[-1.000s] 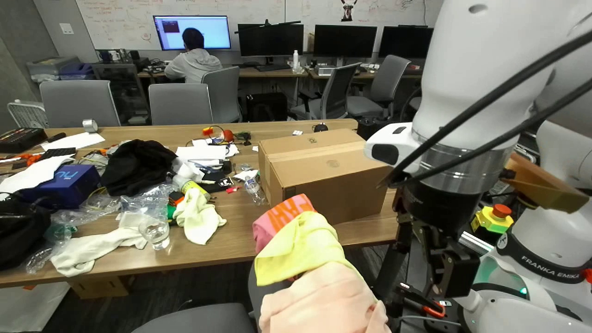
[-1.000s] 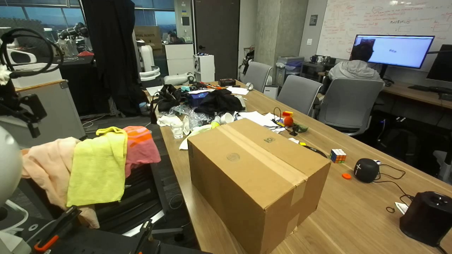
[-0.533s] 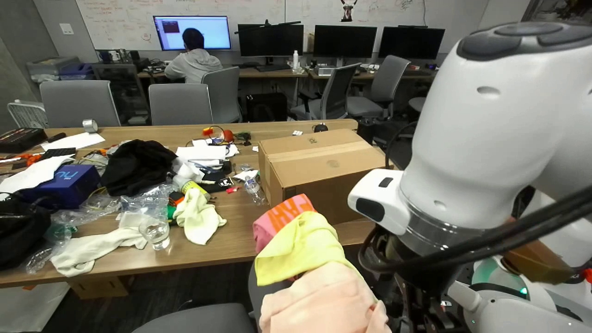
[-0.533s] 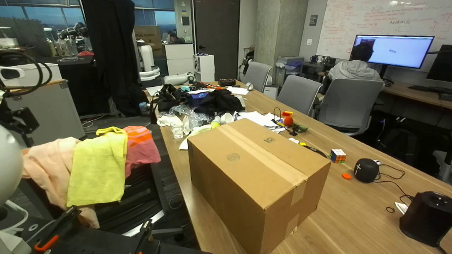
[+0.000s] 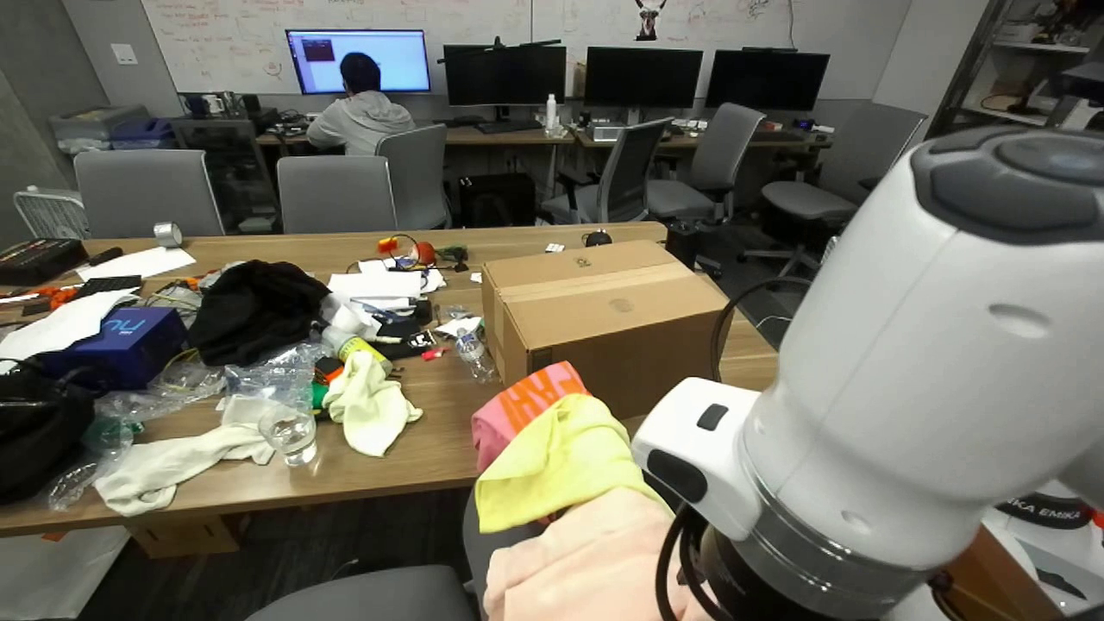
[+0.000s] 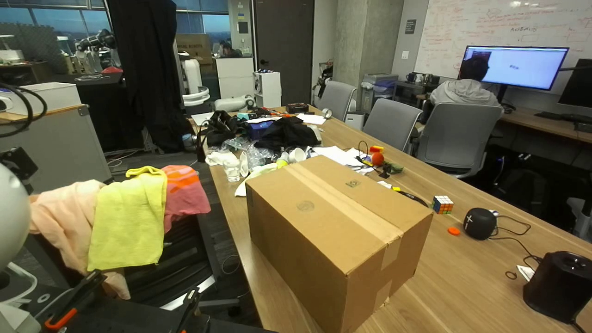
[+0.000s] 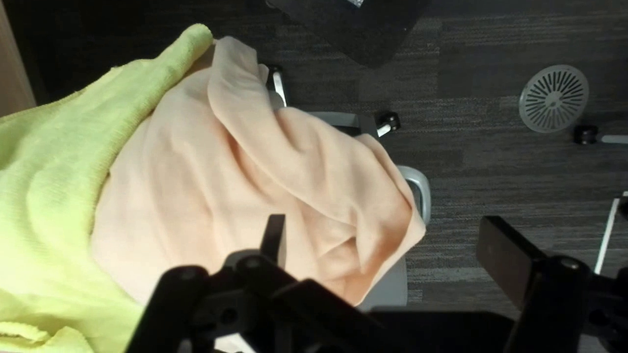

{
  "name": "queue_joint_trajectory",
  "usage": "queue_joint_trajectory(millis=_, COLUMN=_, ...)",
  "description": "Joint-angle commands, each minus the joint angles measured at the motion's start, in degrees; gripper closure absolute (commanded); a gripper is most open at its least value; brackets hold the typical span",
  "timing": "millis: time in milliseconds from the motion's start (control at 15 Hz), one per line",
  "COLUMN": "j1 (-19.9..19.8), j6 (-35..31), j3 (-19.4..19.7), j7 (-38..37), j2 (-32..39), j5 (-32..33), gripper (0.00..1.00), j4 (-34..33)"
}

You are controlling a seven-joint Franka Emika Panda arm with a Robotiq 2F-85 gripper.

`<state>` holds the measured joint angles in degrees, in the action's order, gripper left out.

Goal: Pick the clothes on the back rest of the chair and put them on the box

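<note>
A peach cloth (image 5: 586,561), a yellow cloth (image 5: 561,457) and a pink-and-orange cloth (image 5: 517,414) lie side by side over the chair's backrest. In an exterior view the same peach (image 6: 69,203), yellow (image 6: 127,226) and pink-and-orange (image 6: 185,194) cloths hang down over the chair back (image 6: 185,259). A closed cardboard box (image 5: 604,302) stands on the table, also seen here (image 6: 333,222). In the wrist view my gripper (image 7: 385,240) is open and empty. One finger is over the peach cloth (image 7: 196,186), the other over the floor past its edge. The yellow cloth (image 7: 54,206) is to the left.
The wooden table (image 5: 440,448) holds a water bottle (image 5: 474,354), a glass (image 5: 289,435), pale cloths (image 5: 366,405) and a black cloth (image 5: 259,310) left of the box. Speakers (image 6: 480,223) and a puzzle cube (image 6: 442,204) stand beyond it. The chair seat (image 5: 371,595) is below the cloths.
The arm has come down and moved over toward the peach cloth, now hiding part of it in an exterior view. The gripper has slid toward the picture's left edge elsewhere. The cloths and box have not moved.
</note>
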<state>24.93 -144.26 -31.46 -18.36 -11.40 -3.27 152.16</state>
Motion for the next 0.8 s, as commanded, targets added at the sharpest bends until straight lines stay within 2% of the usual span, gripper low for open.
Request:
queue_joint_trajectory(millis=0, j1=-0.9, j6=-3.6, j3=-1.5, j7=-5.5, j2=2.7, j5=5.9, gripper=0.00, j4=-0.2)
queue_joint_trajectory(millis=667, j1=-4.8, j6=-5.4, j3=-0.7, j7=-16.8, j2=6.7, j5=25.0, gripper=0.00, j4=0.9)
queue_joint_trajectory(millis=733, j1=-5.1, j6=-5.2, j3=-0.7, j7=-17.6, j2=7.1, j5=26.4, gripper=0.03, j4=0.8)
